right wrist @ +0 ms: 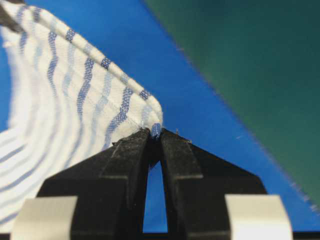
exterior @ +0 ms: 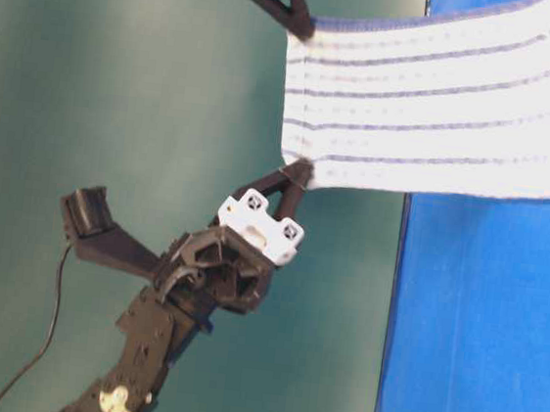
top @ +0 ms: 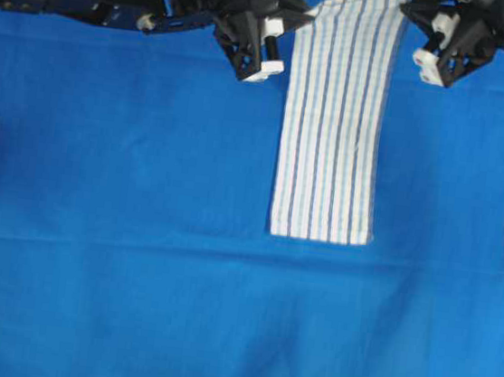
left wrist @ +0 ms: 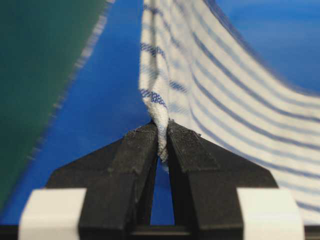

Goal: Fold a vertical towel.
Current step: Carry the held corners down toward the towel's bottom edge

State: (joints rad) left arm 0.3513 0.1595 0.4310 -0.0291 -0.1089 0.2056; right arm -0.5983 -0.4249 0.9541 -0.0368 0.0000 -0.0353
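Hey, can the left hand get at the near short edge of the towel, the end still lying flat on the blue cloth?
Probably not right now: the left hand is shut on a far corner of the towel, so it would have to let go first.

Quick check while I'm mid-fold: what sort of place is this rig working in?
Probably a lab or test bench, not a home. A plain blue cloth covers the worktop, a bare green backdrop stands behind it, and each arm's pincer, left and right, pinches a corner of the striped towel.
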